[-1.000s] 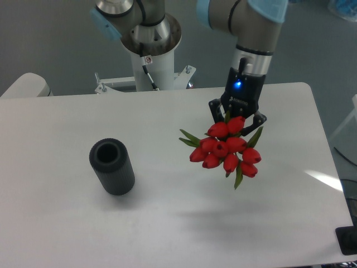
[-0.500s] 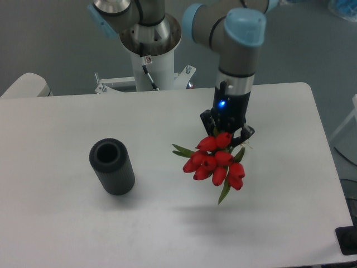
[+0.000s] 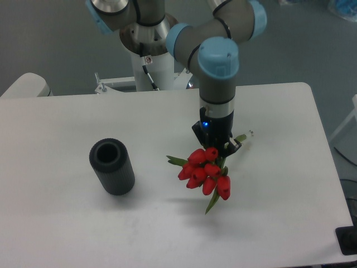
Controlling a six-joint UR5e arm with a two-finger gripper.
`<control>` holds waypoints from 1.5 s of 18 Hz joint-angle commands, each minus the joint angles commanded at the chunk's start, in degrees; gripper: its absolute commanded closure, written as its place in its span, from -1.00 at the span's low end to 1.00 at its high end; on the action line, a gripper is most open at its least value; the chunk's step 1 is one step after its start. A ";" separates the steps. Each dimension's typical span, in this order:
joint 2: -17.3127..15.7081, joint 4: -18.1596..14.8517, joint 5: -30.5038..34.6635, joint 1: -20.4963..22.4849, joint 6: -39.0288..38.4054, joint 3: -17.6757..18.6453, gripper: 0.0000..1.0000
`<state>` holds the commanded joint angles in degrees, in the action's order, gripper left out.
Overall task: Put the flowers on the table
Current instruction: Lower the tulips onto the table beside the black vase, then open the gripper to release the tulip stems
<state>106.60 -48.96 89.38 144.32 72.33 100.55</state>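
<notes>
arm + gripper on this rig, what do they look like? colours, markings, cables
The arm has silver-grey tube links with light blue caps on the joints. It stands on a white pedestal base with a black cable and a small red-marked label. The gripper is black and two-fingered, with a lit blue LED on its body.

The surface (image 3: pixel 67 234) is seen as smooth white laminate with a soft, low sheen. The vase (image 3: pixel 112 167) is shown in matt dark grey, apparently plastic or rubber, with fine ribbing round its wall. The flowers (image 3: pixel 204 172) are rendered with slightly waxy red petals and matt green leaves. The pincer (image 3: pixel 215 146) is finished in matt black, seemingly plastic. The arm (image 3: pixel 216 84) is clad in smooth brushed grey metal, with satin pale blue plastic caps at its joints.
</notes>
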 joint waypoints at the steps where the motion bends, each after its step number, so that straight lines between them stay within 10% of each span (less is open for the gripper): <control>1: 0.88 0.18 0.18 -0.52 0.00 -0.53 0.75; 19: 10.99 0.53 9.58 -4.13 1.32 -3.08 0.56; 21: 11.17 0.62 9.49 -4.13 1.32 -3.26 0.35; 24: 11.17 0.53 9.49 -3.78 2.02 -4.48 -0.69; 27: 10.21 0.18 8.88 -3.69 2.55 -5.19 -0.92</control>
<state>116.81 -48.78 98.27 140.62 74.88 95.36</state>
